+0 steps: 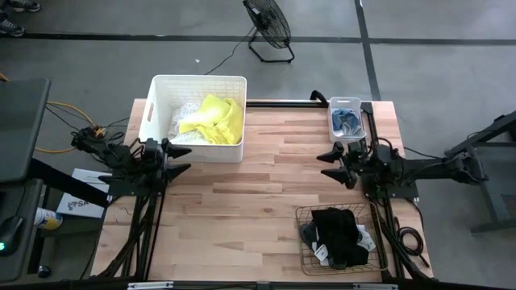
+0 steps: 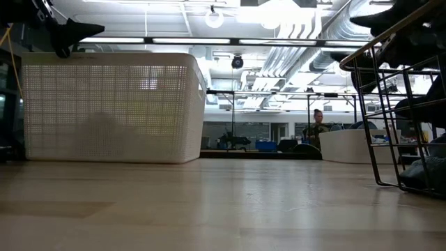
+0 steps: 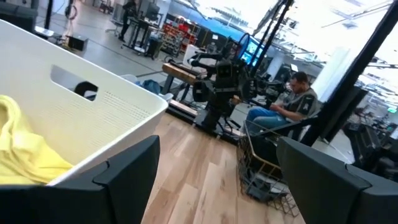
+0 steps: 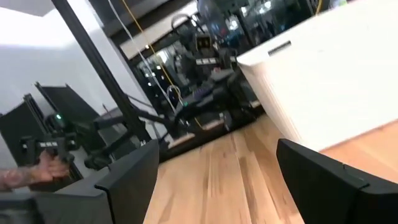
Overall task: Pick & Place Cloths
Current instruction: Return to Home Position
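Observation:
A neon yellow cloth point(image 1: 221, 119) and a white cloth point(image 1: 185, 122) lie in the white tub point(image 1: 160, 89) at the far left. Black cloths with white print point(image 1: 339, 234) lie in the brown wire basket point(image 1: 302, 242) at the near right. Grey-blue socks point(image 1: 347, 121) lie in a small clear tray. My left gripper point(image 1: 181, 159) hovers open just near of the tub, pointing level toward the table's right; its wrist view shows the yellow cloth point(image 3: 25, 149) beside its fingers. My right gripper point(image 1: 324, 163) hovers open near the tray, pointing toward the table's left.
Bare wooden tabletop point(image 1: 258, 185) lies between the two grippers. The tub point(image 2: 111, 104) stands tall at the far left, the basket point(image 2: 411, 104) at the near right. A fan point(image 1: 268, 24) stands on the floor beyond the table. A person point(image 3: 292, 102) sits behind the right arm.

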